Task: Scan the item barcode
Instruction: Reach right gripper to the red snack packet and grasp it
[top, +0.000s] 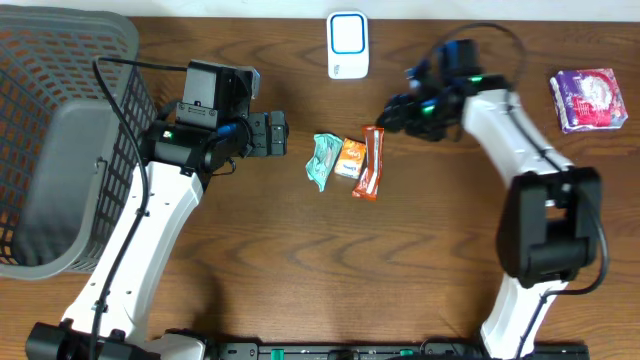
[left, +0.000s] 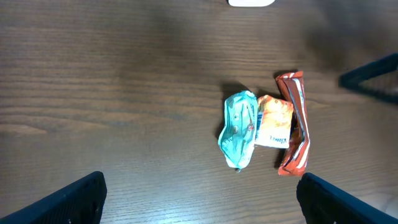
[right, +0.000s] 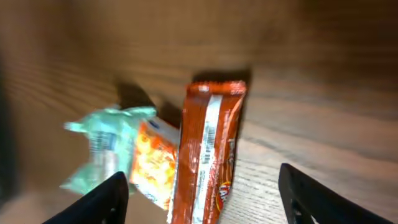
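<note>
Fingers on the right arm, the right fingers (right: 102, 200), stand spread with nothing pinched, hanging just above the red snack bar (right: 208, 143). The bar lies flat on the desk (top: 300, 260), and a pale printed strip runs down its wrapper that may carry the barcode. The left fingers (left: 71, 202) are also spread wide and empty, hanging back a little to the left of the same cluster.

The step in hand looks like the pick, with no item lifted yet. The next move calls for the right fingers to come down across the bar's narrow width, close, and carry it to the white scanner (top: 347, 45) at the desk's far edge.

The bar's left edge touches the small orange packet (right: 152, 162), and the teal packet (right: 102, 149) is pressed against that one, so a finger has little room on that side. To the bar's right the desk is bare. The way to the scanner is open wood. The grey basket (top: 60, 60) and the purple packet (top: 588, 100) lie well apart.
</note>
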